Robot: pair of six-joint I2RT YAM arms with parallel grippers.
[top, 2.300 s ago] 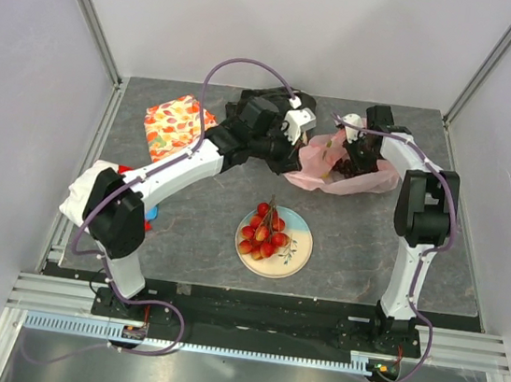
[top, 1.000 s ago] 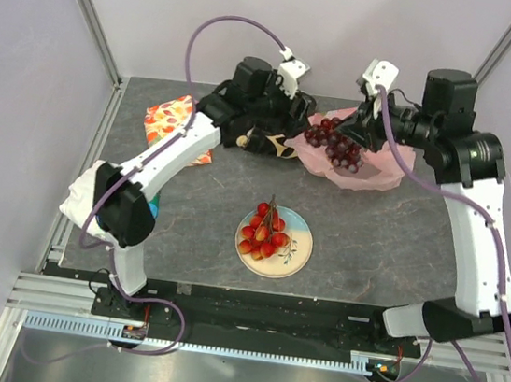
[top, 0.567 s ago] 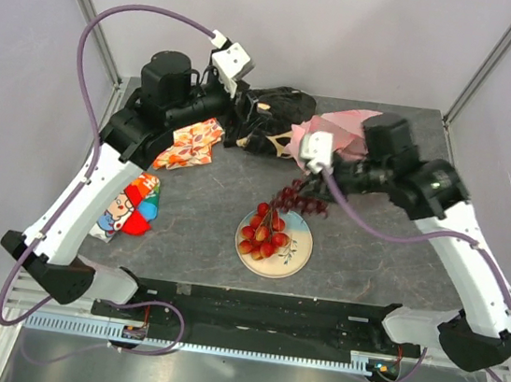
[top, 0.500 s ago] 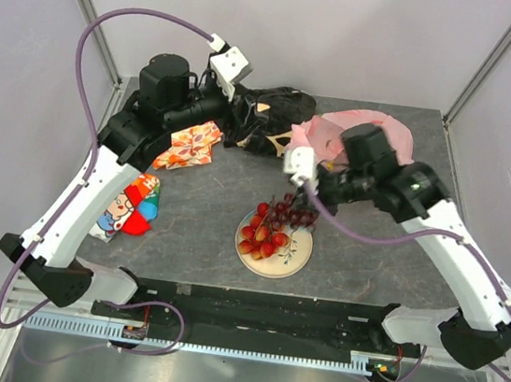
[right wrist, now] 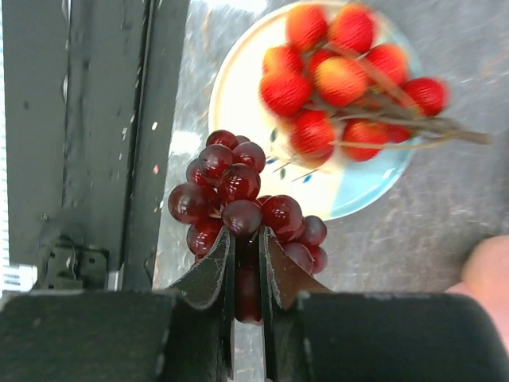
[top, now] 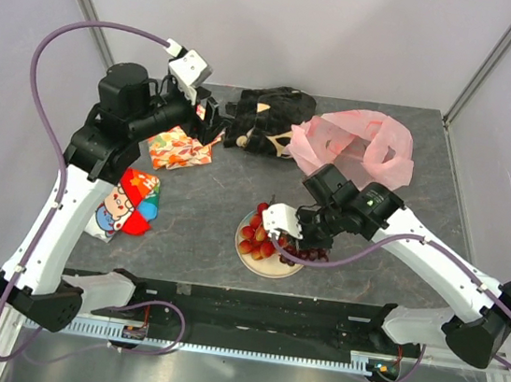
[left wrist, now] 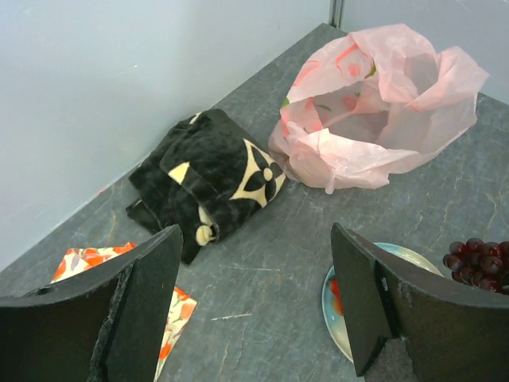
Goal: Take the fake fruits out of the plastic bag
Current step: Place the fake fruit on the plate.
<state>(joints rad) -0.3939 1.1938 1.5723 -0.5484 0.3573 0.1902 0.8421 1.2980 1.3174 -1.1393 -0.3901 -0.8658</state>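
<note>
The pink plastic bag [top: 355,148] lies crumpled at the back right, its mouth open towards the left wrist camera [left wrist: 374,119]. A cluster of red fake fruits [top: 261,232] rests on the round plate [top: 264,272]. My right gripper [top: 301,239] is shut on the dark purple grape bunch [right wrist: 231,191], pinching its middle between the fingertips [right wrist: 246,247] just above the plate's near right rim [right wrist: 238,87]. My left gripper [top: 210,121] hangs high at the back left, jaws wide open and holding nothing [left wrist: 254,302].
A black patterned cloth [top: 265,117] lies next to the bag on its left. An orange leaf-print cloth [top: 178,151] sits under the left gripper, and a red-and-blue printed cloth [top: 126,207] lies at the left edge. The table's near rail runs just below the plate.
The right gripper has carried the grape bunch out of the bag and over the plate. The left arm has pulled back to the left, away from the bag, and has opened.
</note>
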